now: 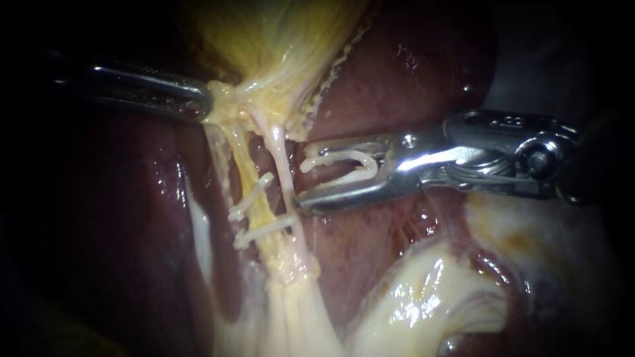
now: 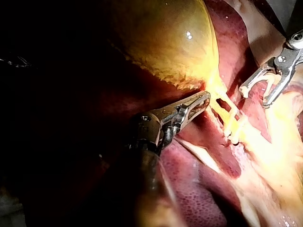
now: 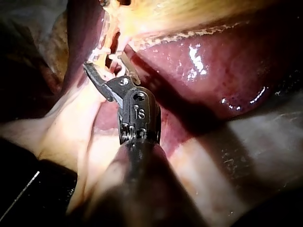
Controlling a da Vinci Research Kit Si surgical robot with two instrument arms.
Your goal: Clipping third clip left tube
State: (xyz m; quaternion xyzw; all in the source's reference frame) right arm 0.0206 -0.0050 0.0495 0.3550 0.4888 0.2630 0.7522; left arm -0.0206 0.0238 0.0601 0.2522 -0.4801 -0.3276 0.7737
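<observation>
My left instrument [image 1: 202, 104] comes in from the left, its jaws shut on the yellow neck of the gallbladder [image 1: 278, 33]. Two tubes run down from there: a yellowish left tube [image 1: 246, 162] and a pale right tube [image 1: 283, 162]. Two white clips [image 1: 253, 195] [image 1: 268, 228] lie across them lower down. My right instrument [image 1: 305, 173] holds an open white clip [image 1: 344, 165] between jaws that stand wide apart. Its tips are just to the right of the pale tube, and no tube lies between the jaws. The left wrist view shows the left instrument [image 2: 204, 98] and the right instrument [image 2: 255, 97].
Dark red liver [image 1: 397, 79] lies behind and around the tubes. Pale, glistening fatty tissue [image 1: 423, 297] bulges below the right instrument. In the right wrist view the right instrument [image 3: 104, 61] points at the tubes, with liver [image 3: 213, 71] beside it.
</observation>
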